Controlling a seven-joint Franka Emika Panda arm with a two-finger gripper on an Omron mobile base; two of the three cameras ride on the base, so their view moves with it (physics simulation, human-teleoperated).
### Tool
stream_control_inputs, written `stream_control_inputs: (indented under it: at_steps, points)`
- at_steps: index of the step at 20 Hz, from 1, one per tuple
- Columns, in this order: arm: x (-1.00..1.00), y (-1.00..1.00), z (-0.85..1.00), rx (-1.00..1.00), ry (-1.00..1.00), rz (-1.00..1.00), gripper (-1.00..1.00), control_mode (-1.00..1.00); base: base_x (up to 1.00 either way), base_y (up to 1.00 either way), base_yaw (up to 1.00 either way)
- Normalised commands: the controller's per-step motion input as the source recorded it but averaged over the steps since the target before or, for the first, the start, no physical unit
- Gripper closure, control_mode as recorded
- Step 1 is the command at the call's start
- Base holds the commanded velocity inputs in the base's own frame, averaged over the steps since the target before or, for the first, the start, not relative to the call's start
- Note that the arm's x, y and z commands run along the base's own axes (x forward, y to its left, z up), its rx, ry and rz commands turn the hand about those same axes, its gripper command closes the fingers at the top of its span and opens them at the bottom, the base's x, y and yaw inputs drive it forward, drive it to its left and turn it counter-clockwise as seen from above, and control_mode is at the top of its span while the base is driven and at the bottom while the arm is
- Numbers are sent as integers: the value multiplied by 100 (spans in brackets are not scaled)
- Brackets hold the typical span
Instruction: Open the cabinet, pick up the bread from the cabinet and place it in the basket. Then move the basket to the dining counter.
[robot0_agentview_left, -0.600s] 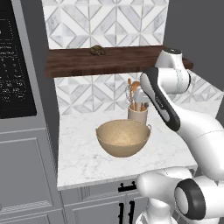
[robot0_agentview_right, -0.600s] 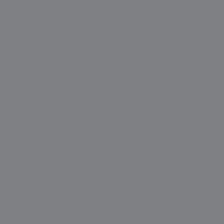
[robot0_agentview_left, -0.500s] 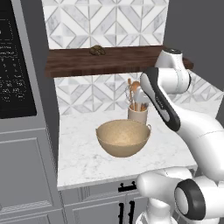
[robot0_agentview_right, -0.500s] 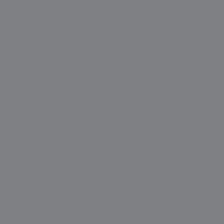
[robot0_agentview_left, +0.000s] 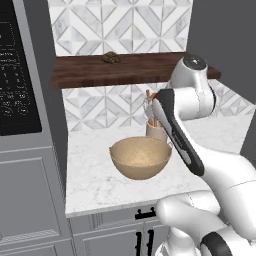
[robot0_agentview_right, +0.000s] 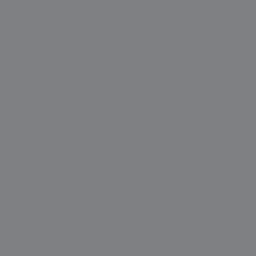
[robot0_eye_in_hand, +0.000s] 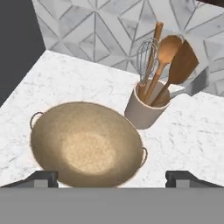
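**Moving over the basket, bread untouched on the shelf**

Only the arm has shifted in the last half second: in the left base view the hand is further left than in the earlier pictures, and every object sits where it did. That suggests a move under way, with the first real step of the task not yet made.

The bread (robot0_agentview_left: 111, 58) lies on top of the cabinet (robot0_agentview_left: 100, 72), towards its left half and close to the tiled wall, well above the counter. The basket (robot0_agentview_left: 141, 157) sits empty on the marble counter (robot0_agentview_left: 90, 175) below, just in front of the beige utensil holder (robot0_eye_in_hand: 144, 107), which holds a whisk (robot0_eye_in_hand: 145, 57) and wooden spoons.

In the hand view the gripper (robot0_eye_in_hand: 111, 177) looks down on the basket, its two finger tips (robot0_eye_in_hand: 41, 178) standing wide apart at the lower edge, with nothing between them. The right base view is a flat grey and tells nothing.

Judging by this, the hand must rise and reach up and left to the shelf before anything goes into the basket; the dining counter step is far off.
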Motion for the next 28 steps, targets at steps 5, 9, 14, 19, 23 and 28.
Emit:
stream_control_inputs:
  at_steps: [5,9,14,19,23,28]
  points:
    - [0,14,97,-3,-54,24,-100,-100,0,0,0]
    - [0,53,82,8,-11,4,-100,-100,0,0,0]
    - [45,38,64,10,-17,2,-100,-100,0,0,0]
    - [83,9,41,13,-19,4,-100,-100,0,0,0]
    - [100,3,2,28,-4,7,-100,-100,0,0,0]
    - [100,7,13,21,-2,2,-100,-100,0,0,0]
